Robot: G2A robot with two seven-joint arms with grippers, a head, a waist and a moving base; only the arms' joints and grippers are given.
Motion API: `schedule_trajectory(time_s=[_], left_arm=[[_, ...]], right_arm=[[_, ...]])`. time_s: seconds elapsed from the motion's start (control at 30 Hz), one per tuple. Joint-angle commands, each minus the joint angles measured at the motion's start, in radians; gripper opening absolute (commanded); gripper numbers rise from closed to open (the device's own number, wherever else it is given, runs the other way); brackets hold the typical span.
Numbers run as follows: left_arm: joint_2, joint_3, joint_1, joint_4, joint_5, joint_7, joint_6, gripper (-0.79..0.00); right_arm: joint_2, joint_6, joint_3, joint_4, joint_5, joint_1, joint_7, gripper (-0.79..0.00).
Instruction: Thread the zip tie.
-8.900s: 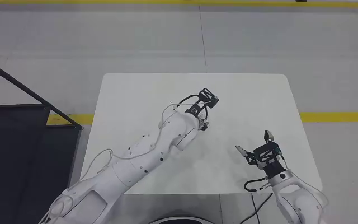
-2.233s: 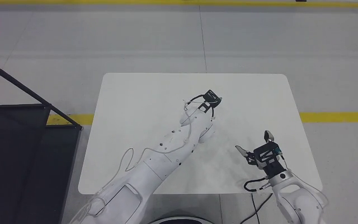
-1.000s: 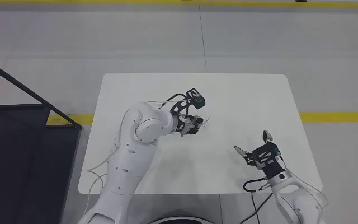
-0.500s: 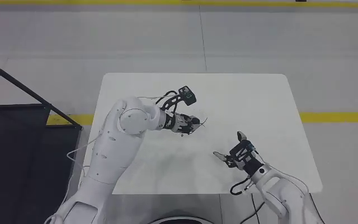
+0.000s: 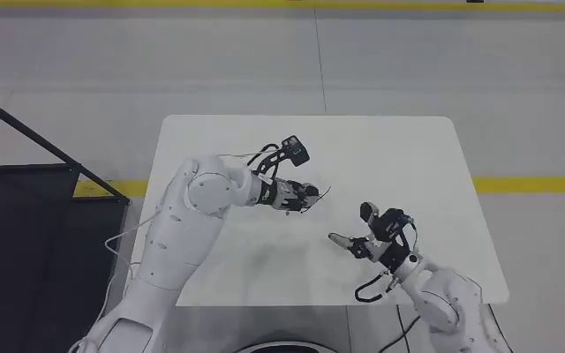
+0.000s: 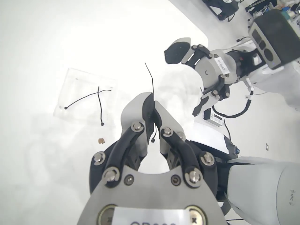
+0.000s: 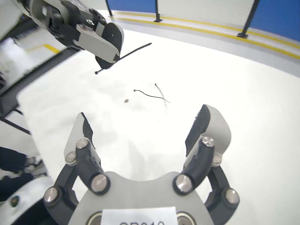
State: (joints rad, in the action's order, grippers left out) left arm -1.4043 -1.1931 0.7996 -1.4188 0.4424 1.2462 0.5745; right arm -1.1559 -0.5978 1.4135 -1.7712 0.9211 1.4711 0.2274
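Observation:
My left gripper [image 5: 306,196] [image 6: 152,98] hangs over the middle of the white table [image 5: 424,159], shut on a thin black zip tie [image 6: 151,80] [image 5: 321,191]. The tie's pointed tail sticks out past the fingertips and its head hangs behind them. The same gripper [image 7: 110,57] and tie [image 7: 136,49] appear in the right wrist view, raised off the table. My right gripper [image 5: 351,225] [image 7: 143,122] is open and empty, a short way from the tie's tail, its jaws spread wide. The left wrist view shows that right gripper [image 6: 187,80] beyond the tail.
Two more black zip ties [image 6: 89,95] [image 7: 150,95] lie crossed on a clear flat sheet [image 6: 70,80] on the table below the grippers. A small brown scrap [image 6: 101,140] [image 7: 126,100] lies beside them. Yellow floor lines and blue panels stand beyond the table.
My right gripper has moved further toward the left gripper and turned its jaws toward the tie. The left gripper has turned, risen a little and shut on the tie.

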Motion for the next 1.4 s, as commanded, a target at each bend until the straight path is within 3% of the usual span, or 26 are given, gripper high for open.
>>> schedule_trajectory(time_s=[0.0,0.1,0.4,0.83,0.97,1.13,1.37], left_arm=[[0.009,0.017,-0.019,0.025,-0.067,0.001,-0.001,-0.785],[0.029,0.054,-0.051,0.054,-0.140,0.003,-0.004,-0.785],[0.084,0.109,-0.088,0.096,-0.173,-0.014,0.014,-0.785],[0.099,0.164,-0.106,0.092,-0.149,-0.042,0.001,-0.785],[0.101,0.176,-0.112,0.094,-0.153,-0.050,-0.003,-0.785],[0.103,0.194,-0.122,0.098,-0.155,-0.056,-0.007,-0.785],[0.108,0.210,-0.132,0.107,-0.163,-0.064,-0.010,-0.785]], right_arm=[[0.001,-0.090,-0.007,0.096,-0.279,-0.057,0.086,0.000],[0.006,-0.146,-0.032,0.205,-0.534,-0.138,0.251,0.000],[0.006,-0.146,-0.032,0.205,-0.534,-0.138,0.251,0.000],[-0.012,-0.102,-0.114,0.233,-0.567,-0.189,0.134,0.000],[-0.015,-0.095,-0.137,0.261,-0.593,-0.218,0.151,-0.114],[-0.017,-0.094,-0.148,0.278,-0.614,-0.236,0.150,-0.169],[-0.017,-0.112,-0.158,0.293,-0.642,-0.253,0.162,-0.342]])
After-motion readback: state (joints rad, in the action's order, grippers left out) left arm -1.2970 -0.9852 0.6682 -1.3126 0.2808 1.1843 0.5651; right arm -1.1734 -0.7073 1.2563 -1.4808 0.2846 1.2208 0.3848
